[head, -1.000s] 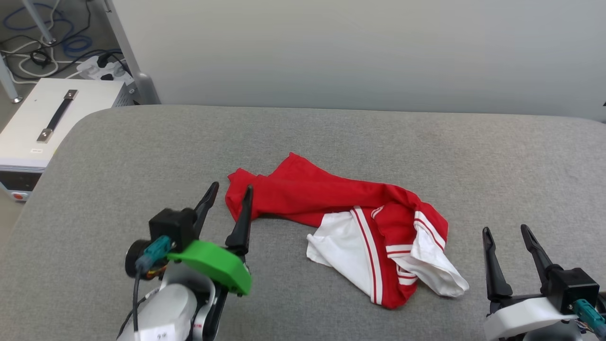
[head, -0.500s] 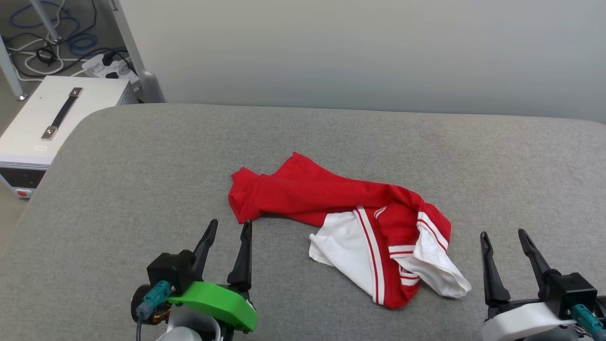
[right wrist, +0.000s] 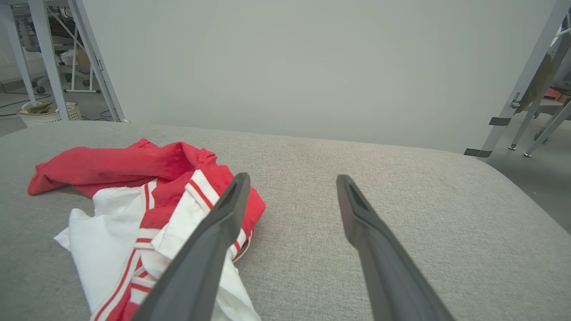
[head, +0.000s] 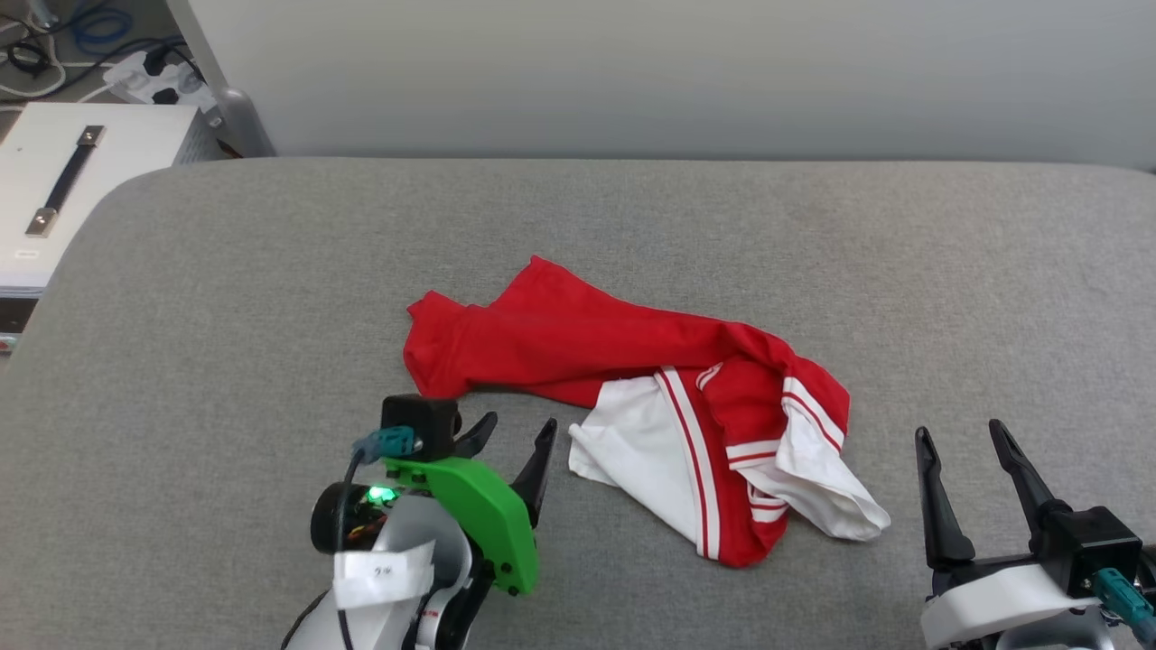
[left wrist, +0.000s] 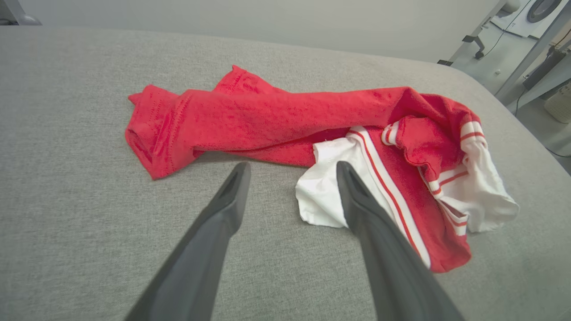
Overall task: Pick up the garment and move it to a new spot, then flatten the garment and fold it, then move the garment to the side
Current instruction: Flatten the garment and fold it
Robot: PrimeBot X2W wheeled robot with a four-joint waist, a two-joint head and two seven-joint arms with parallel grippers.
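Garment (head: 578, 348) lay crumpled near the middle of the grey cushion (head: 226, 298). Its red body ran toward 10 o'clock. Its white sleeves with striped trim were bunched at the 4 o'clock end. No number or lettering showed in the folds.

The left gripper (head: 521, 424) sat at 7 o'clock of the garment, pointing toward 1 o'clock. Its fingers (head: 533, 469) stood wide apart and held nothing. In the left wrist view this gripper (left wrist: 292, 165) framed the gap where the red body met the white sleeve on the garment (left wrist: 276, 118). One finger (left wrist: 223, 214) was over bare cushion. The other crossed in front of the sleeve's edge, and I could not tell whether it touched the cloth.

The right gripper (head: 959, 430) sat at 4 o'clock of the garment, clear of it, pointing toward 12 o'clock. It too was spread wide and empty. In the right wrist view its left finger crossed in front of the garment and its right finger rose over bare cushion, with the right gripper (right wrist: 292, 177) aimed at the wall (right wrist: 290, 67) and the garment (right wrist: 111, 165) at 9 o'clock.

A white box (head: 54, 181) stood off the cushion at 10 o'clock.
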